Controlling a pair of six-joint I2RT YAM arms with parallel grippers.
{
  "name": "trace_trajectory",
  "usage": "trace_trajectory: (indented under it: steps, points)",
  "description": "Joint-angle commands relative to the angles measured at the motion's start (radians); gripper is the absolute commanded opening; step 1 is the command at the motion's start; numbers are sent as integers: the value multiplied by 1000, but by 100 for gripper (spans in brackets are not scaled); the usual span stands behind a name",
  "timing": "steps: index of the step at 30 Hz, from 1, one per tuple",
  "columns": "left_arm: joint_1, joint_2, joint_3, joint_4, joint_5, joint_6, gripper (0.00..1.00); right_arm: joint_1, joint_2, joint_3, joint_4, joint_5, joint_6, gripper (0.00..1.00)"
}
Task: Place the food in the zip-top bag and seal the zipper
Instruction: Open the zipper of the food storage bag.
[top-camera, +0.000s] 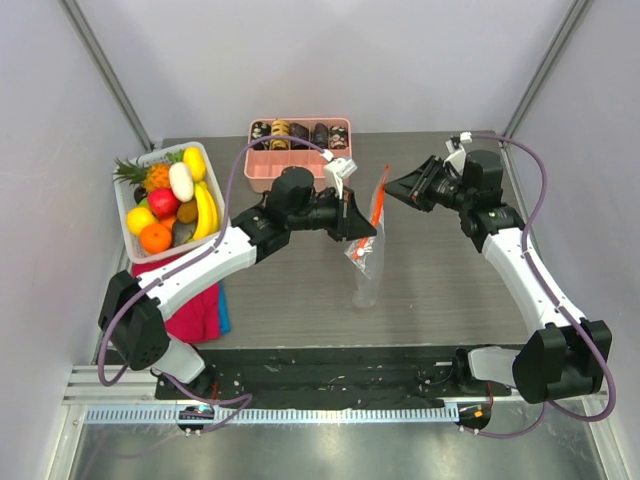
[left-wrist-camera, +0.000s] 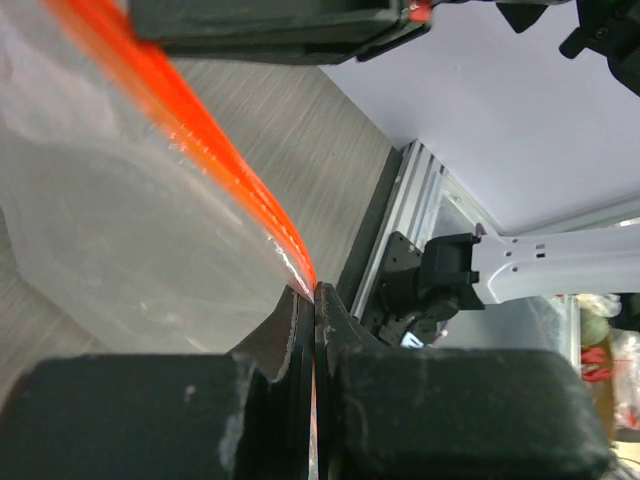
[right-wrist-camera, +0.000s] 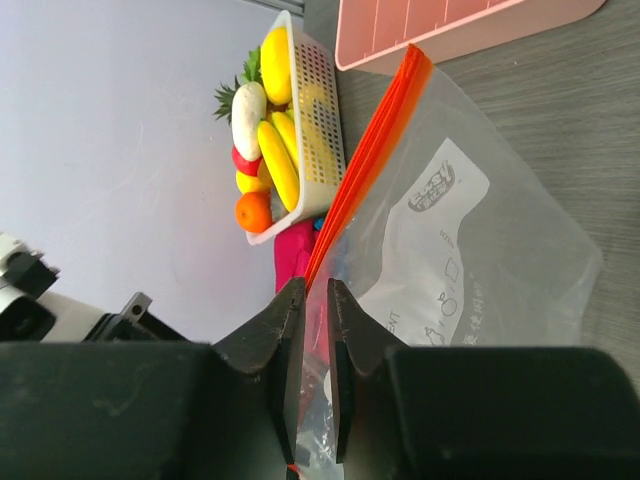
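The clear zip-top bag (top-camera: 366, 262) hangs upright over the table's middle, its bottom hanging free above the surface. My left gripper (top-camera: 350, 213) is shut on the bag's orange-red zipper (top-camera: 379, 205); in the left wrist view the strip (left-wrist-camera: 200, 150) runs straight into the closed jaws (left-wrist-camera: 316, 292). My right gripper (top-camera: 392, 187) sits at the strip's far end. In the right wrist view its jaws (right-wrist-camera: 316, 285) stand narrowly apart on either side of the zipper (right-wrist-camera: 370, 140) and the clear plastic (right-wrist-camera: 480, 230). The food (top-camera: 165, 200) lies piled in a white basket at far left.
The white basket (top-camera: 125, 215) stands at the table's left edge, with a magenta cloth (top-camera: 195, 310) in front of it. A pink divided tray (top-camera: 298, 148) of small dark pieces sits at the back centre. Grey walls close in on both sides.
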Motion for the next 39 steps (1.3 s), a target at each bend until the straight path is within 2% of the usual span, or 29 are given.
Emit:
trace_trajectory:
  steps: [1, 18, 21, 23, 33, 36, 37, 38, 39]
  points:
    - [-26, -23, 61, -62, -47, 124, 1, 12, 1, -10, -19, 18, -44, 20]
    - [-38, -30, 48, -85, -45, 216, 0, 63, -4, -82, -8, -42, 0, 18]
    - [-40, -26, 52, -104, -36, 249, 0, 63, 4, -106, 103, -97, 81, 26]
    - [-40, -23, 60, -118, -38, 271, 0, 64, 7, -117, 143, -132, 113, 28]
    - [-38, -23, 38, -99, -12, 280, 0, 81, -12, -145, 225, -188, 157, 31]
    - [-38, -16, 46, -105, -18, 282, 0, 95, -12, -140, 178, -169, 117, 12]
    - [-35, -19, 46, -107, -24, 280, 0, 95, -15, -134, 159, -163, 83, 1]
    - [-26, -26, 46, -110, -38, 274, 0, 96, -15, -128, 98, -146, 62, 1]
    - [-17, -29, 40, -109, -39, 241, 5, 95, -18, -116, 58, -136, 25, 1]
